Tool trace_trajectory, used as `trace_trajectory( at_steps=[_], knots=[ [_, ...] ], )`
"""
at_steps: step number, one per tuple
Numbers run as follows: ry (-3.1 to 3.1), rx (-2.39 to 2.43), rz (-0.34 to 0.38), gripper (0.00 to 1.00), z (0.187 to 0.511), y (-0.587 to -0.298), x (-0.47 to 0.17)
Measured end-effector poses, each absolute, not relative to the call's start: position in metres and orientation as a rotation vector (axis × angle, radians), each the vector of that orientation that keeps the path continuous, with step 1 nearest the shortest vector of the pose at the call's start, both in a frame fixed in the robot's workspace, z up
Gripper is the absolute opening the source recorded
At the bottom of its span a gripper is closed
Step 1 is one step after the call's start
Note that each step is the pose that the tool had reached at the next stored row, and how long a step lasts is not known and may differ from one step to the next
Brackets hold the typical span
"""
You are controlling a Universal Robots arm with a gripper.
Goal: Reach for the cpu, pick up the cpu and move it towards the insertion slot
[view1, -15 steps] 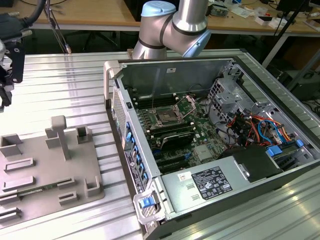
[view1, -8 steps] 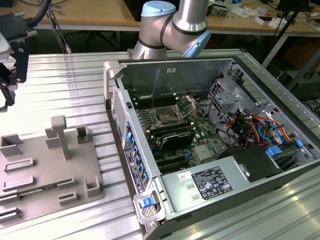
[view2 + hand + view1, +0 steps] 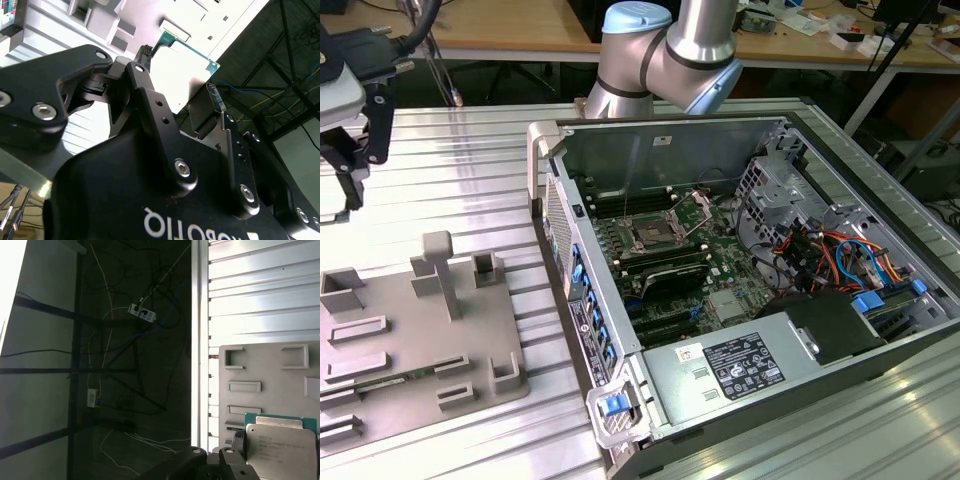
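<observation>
**A:** Where is the cpu?

**B:** In my pincer (image 3: 180,75). The cpu (image 3: 182,62) sits between my two black fingers (image 3: 150,95), one against each opposite side. So the pincer is closed only as far as the chip's width allows, and it has a hold on the chip. In the first wrist view the pale metal top plate faces the camera, with the green rim showing along one edge.

**A:** What is around it?

**B:** The grey fixture plate (image 3: 265,367) shows behind the chip, with its raised rectangular pockets. The chip is lifted off the plate. The plate lies on the ribbed metal tabletop (image 3: 470,150). In the exterior view my pincer hangs at the exterior view's far left, above the tabletop and past the far side of the plate.

**A:** And the insertion slot?

**B:** The insertion slot (image 3: 650,235) is inside the open computer case (image 3: 640,155), well apart from my pincer, towards the exterior view's right. It has a shiny silver frame around a dark centre and is mounted on the green motherboard (image 3: 725,265).

**A:** What else is in the case?

**B:** Long black memory slots (image 3: 665,280) run just beside the socket. A small dull grey heatsink (image 3: 725,305) stands further along the board. A perforated metal drive cage (image 3: 775,185) fills the corner on the exterior view's right. Next to it is a tangle of red, blue and orange cables (image 3: 830,255). A boxy power unit (image 3: 720,370) with a dark label closes off the near end.
</observation>
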State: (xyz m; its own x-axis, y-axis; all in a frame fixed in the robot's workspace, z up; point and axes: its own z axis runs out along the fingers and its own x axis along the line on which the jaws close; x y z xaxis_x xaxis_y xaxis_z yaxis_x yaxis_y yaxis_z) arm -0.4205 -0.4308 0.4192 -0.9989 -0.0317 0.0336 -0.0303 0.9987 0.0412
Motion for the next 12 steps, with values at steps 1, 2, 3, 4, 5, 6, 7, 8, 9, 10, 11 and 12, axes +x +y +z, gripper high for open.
trace_trajectory(
  at_steps=[1,2,3,4,5,6,7,8,9,10,11,12],
  knots=[
    [-3.106,0.048,-0.063,0.55,0.419,-0.431,-0.419],
    [-3.106,0.048,-0.063,0.55,0.419,-0.431,-0.418],
    [-3.106,0.048,-0.063,0.55,0.419,-0.431,-0.417],
    [-3.106,0.048,-0.063,0.55,0.419,-0.431,-0.416],
    [-3.106,0.048,-0.063,0.55,0.419,-0.431,-0.415],
    [-3.106,0.048,-0.063,0.55,0.419,-0.431,-0.414],
    [-3.106,0.048,-0.063,0.55,0.419,-0.431,-0.412],
    [-3.106,0.048,-0.063,0.55,0.419,-0.431,-0.410],
    [-3.106,0.048,-0.063,0.55,0.419,-0.431,-0.408],
    [-3.106,0.048,-0.063,0.55,0.419,-0.431,-0.405],
    [-3.106,0.048,-0.063,0.55,0.419,-0.431,-0.404],
    [-3.106,0.048,-0.063,0.55,0.419,-0.431,-0.403]
  ],
)
